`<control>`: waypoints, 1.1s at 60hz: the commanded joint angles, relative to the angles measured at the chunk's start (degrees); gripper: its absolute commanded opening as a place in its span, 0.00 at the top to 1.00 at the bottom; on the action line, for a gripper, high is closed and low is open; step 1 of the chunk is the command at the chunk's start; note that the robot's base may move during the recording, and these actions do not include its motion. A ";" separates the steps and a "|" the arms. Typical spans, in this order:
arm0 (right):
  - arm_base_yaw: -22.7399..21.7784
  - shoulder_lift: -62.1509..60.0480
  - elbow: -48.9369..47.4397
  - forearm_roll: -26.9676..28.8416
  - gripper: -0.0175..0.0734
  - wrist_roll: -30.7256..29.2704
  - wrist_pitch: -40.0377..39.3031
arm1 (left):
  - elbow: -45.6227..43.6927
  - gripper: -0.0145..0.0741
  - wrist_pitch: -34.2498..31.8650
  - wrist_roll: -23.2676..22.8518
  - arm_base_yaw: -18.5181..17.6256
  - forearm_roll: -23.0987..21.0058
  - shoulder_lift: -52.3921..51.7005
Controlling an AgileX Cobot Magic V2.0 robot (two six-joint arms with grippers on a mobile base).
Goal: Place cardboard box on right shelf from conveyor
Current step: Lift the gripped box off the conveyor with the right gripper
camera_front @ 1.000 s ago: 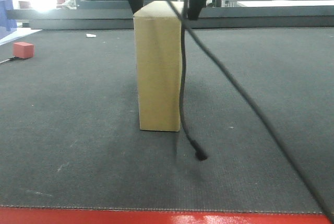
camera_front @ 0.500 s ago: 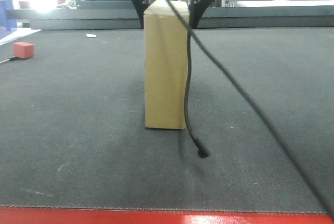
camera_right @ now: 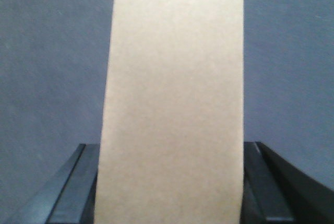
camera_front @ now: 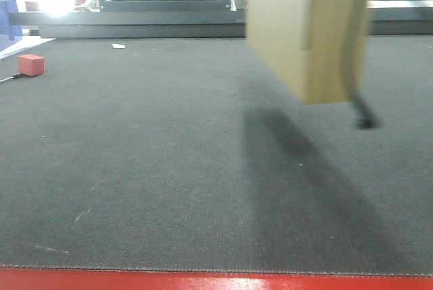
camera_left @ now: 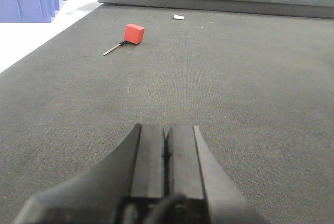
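Exterior front view: the box [camera_front: 308, 33] stood on the belt [camera_front: 135, 168] a moment ago. It now hangs clear above it, clamped in the right gripper [camera_right: 172, 182]. Left gripper [camera_left: 166, 156] is closed on nothing, belt just beneath. Lift looks done; the carry to the shelf (unseen) remains.

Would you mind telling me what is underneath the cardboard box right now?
The cardboard box hangs clear of the conveyor; beneath it only bare belt and its shadow. The belt behind the box is hidden.
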 commanded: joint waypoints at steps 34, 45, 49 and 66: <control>-5.53 -48.69 38.91 0.29 0.63 -4.14 -16.76 | 0.48 0.97 -4.93 0.02 -0.44 -0.34 -0.76; -5.53 -60.36 42.46 0.29 0.63 -4.14 -16.50 | 0.48 0.97 -4.93 0.02 -0.44 -0.34 -0.76; -5.53 -63.61 42.85 0.01 0.63 -4.16 -16.43 | 0.48 0.97 -4.93 0.02 -0.44 -0.34 -0.76; -5.53 -71.23 42.91 -0.14 0.63 -4.16 -17.24 | 0.48 0.97 -4.93 0.02 -0.44 -0.34 -0.76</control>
